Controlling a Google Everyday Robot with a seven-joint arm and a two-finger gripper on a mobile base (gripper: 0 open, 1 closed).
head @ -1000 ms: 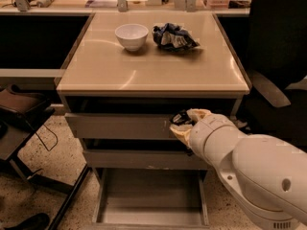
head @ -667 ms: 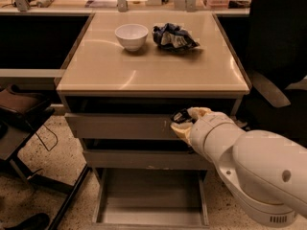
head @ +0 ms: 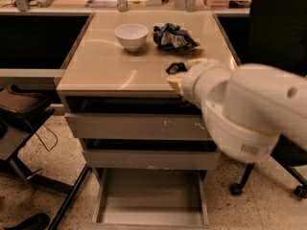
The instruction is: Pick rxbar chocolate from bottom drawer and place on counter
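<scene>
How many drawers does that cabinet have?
3. The top drawer and middle drawer sit stacked under the counter. The bottom drawer is pulled far out. None seem hidden. The end effector holds the rxbar chocolate over the counter's front right.

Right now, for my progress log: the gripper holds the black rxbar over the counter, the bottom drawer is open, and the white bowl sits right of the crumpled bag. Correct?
No: the camera view shows the white bowl left of the crumpled bag. The rest holds: gripper holding the rxbar over the counter, bottom drawer open.
</scene>
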